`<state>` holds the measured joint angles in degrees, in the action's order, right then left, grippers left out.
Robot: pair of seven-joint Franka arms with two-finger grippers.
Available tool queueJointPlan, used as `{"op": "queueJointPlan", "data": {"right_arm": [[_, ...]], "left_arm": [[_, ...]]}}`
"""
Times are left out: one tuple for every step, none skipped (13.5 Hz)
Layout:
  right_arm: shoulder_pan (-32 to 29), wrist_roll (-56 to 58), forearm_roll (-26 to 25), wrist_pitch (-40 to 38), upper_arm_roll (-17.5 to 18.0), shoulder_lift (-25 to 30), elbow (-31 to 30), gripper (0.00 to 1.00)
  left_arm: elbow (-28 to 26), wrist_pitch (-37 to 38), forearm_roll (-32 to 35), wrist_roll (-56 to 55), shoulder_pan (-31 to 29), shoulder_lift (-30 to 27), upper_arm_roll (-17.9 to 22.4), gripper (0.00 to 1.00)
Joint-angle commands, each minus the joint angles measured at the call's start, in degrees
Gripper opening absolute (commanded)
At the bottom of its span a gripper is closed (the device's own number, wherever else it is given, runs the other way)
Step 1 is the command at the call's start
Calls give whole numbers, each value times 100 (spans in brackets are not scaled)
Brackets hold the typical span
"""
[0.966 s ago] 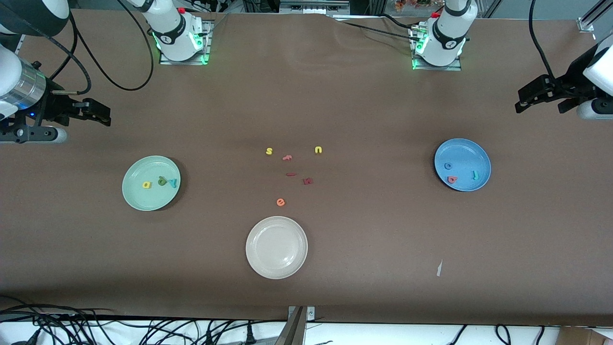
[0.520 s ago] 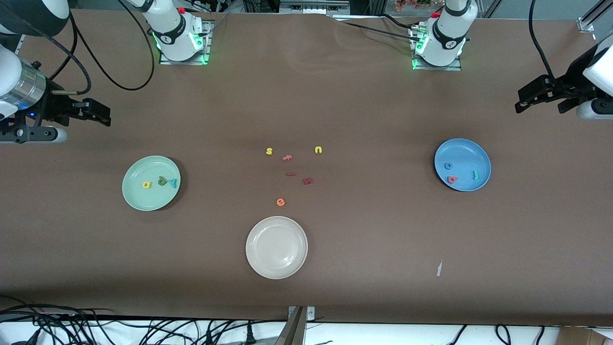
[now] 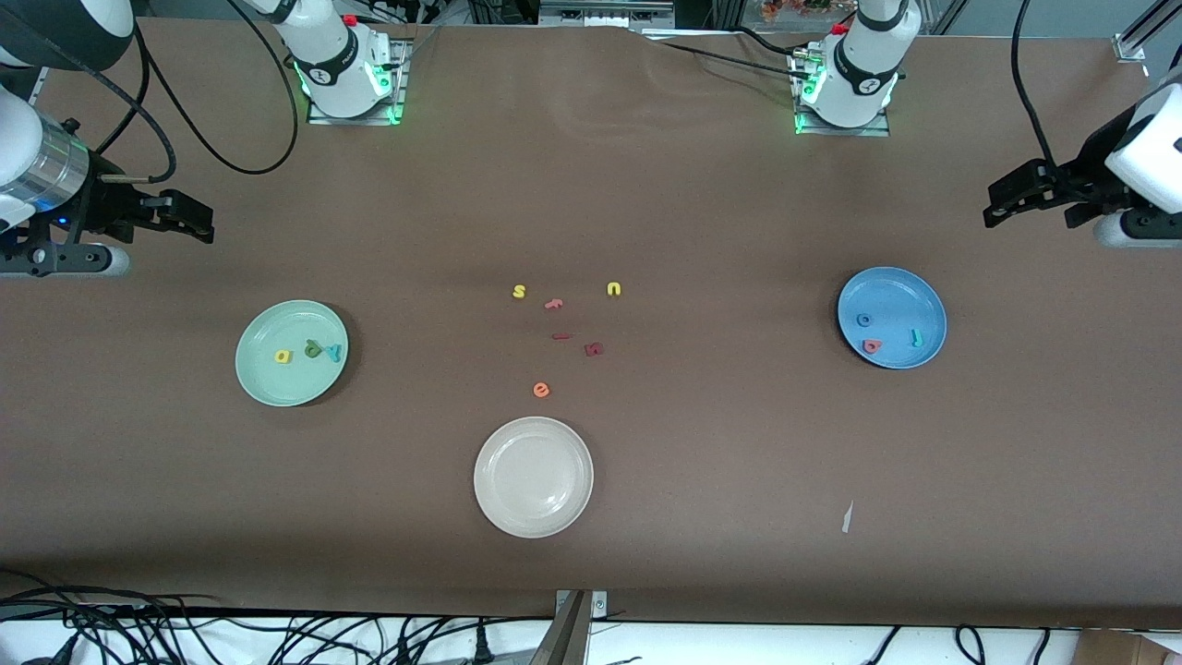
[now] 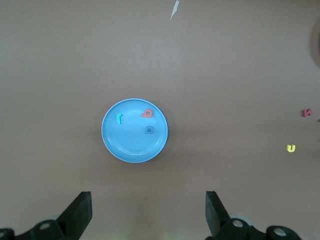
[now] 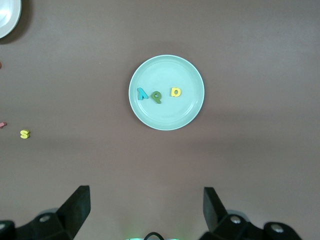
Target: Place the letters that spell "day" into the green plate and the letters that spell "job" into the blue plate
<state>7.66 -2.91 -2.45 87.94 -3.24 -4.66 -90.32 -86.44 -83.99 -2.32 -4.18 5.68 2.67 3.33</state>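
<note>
On the tabletop [image 3: 702, 231] the green plate [image 3: 268, 383], toward the right arm's end, holds d [image 3: 283, 356], a [image 3: 313, 348] and y [image 3: 333, 351]; the blue plate [image 3: 910, 296], toward the left arm's end, holds j [image 3: 915, 338], o [image 3: 864, 320] and b [image 3: 871, 346]. We judge the sorting done. Little can go wrong unless an arm swings low and knocks a plate. The white plate [image 3: 533, 517] lies nearest the camera. The right gripper [image 3: 194, 222] and left gripper [image 3: 1002, 199] hang released and empty over bare tabletop, the right waiting, the left moving slowly. A stray s [image 3: 519, 292], u [image 3: 614, 289] or e [image 3: 541, 390] added would spoil a word.
</note>
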Motion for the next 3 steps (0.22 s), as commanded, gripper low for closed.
{"op": "queueJointPlan", "data": {"right_arm": [[-10, -61, 16, 74, -10, 106, -135, 100], [-10, -61, 16, 74, -10, 106, -143, 100], [-10, -61, 16, 83, -2, 106, -144, 100]], "left_arm": [[224, 129, 39, -47, 4, 129, 1, 100], [224, 129, 30, -48, -14, 129, 1, 100], [215, 129, 30, -48, -31, 129, 1, 100]]}}
